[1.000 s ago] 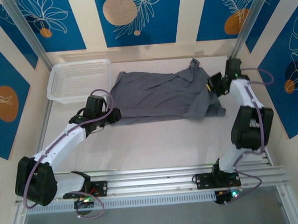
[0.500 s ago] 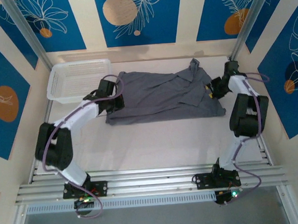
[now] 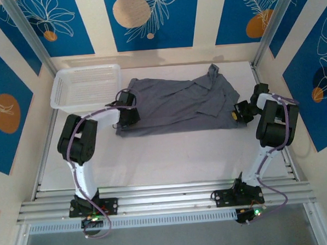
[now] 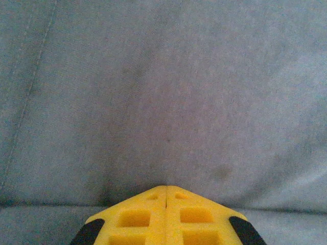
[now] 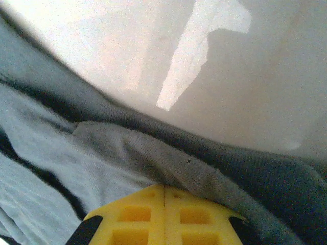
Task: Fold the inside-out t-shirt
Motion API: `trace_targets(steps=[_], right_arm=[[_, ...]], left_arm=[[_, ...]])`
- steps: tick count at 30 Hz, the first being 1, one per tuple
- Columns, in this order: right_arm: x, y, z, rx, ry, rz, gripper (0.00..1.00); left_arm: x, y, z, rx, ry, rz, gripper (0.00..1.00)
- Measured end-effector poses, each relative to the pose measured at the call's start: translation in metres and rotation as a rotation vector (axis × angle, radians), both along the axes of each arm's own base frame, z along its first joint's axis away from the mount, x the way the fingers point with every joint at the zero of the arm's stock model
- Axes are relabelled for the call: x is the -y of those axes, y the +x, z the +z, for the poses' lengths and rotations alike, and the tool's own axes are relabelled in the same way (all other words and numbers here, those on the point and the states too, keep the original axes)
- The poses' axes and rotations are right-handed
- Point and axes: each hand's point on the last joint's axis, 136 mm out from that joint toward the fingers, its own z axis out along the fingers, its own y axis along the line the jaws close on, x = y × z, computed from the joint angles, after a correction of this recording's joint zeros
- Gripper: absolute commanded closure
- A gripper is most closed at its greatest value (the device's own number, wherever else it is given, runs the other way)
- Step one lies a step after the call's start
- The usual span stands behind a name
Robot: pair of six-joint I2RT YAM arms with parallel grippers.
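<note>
white basket (image 3: 85, 88) sits upper left on the tabletop (image 3: 170, 155) | left jaws shut tight, pinching the left edge of the t-shirt (image 3: 179, 102) | grey t-shirt is spread out mid-frame, just right of the basket | right jaws closed too, nipping the hem at its lower right corner

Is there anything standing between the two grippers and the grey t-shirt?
Nothing visible does. The left gripper and the right gripper are each closed on the cloth of the inside-out t-shirt, at opposite ends. The white basket sits beside its far-left corner, not between.
</note>
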Motion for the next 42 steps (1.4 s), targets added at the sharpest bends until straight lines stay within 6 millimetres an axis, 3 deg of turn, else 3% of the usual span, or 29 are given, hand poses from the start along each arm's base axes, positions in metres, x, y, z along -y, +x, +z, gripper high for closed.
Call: trace_targets(steps=[4, 14, 18, 19, 21, 23, 27, 29, 31, 33, 39, 42], right_arm=[[0.001, -0.026, 0.0, -0.017, 0.007, -0.005, 0.99], [-0.002, -0.126, 0.0, -0.071, -0.042, -0.039, 0.98], [-0.008, -0.14, 0.01, -0.06, -0.064, -0.025, 0.97], [-0.008, -0.137, 0.017, -0.039, -0.084, -0.011, 0.95], [-0.011, -0.123, 0.04, 0.019, -0.163, 0.042, 0.84], [-0.015, -0.096, 0.071, 0.106, -0.26, 0.122, 0.78], [-0.029, -0.007, 0.143, 0.333, -0.418, 0.318, 0.77], [-0.025, 0.036, 0.157, 0.363, -0.489, 0.388, 0.77], [-0.017, 0.081, 0.155, 0.36, -0.551, 0.451, 0.76], [-0.012, 0.113, 0.134, 0.327, -0.595, 0.526, 0.76], [-0.014, 0.147, 0.061, 0.167, -0.603, 0.741, 0.75], [-0.025, 0.151, 0.042, 0.13, -0.586, 0.818, 0.73]], left_arm=[[-0.005, -0.029, -0.002, -0.011, -0.036, -0.003, 1.0], [-0.003, -0.133, -0.003, -0.065, -0.058, -0.08, 1.0], [0.0, -0.167, -0.002, -0.101, -0.049, -0.109, 1.0], [0.0, -0.17, 0.0, -0.106, -0.041, -0.113, 0.91], [-0.004, -0.169, 0.009, -0.094, -0.005, -0.109, 0.7], [-0.005, -0.153, 0.028, -0.039, 0.028, -0.104, 0.6], [0.005, -0.101, 0.093, 0.168, 0.051, -0.091, 0.56], [0.008, -0.082, 0.121, 0.252, 0.056, -0.091, 0.56], [0.007, -0.069, 0.139, 0.304, 0.063, -0.096, 0.55], [0.005, -0.06, 0.147, 0.328, 0.076, -0.108, 0.54], [-0.001, -0.051, 0.141, 0.311, 0.1, -0.159, 0.53], [-0.003, -0.05, 0.136, 0.293, 0.1, -0.17, 0.53]])
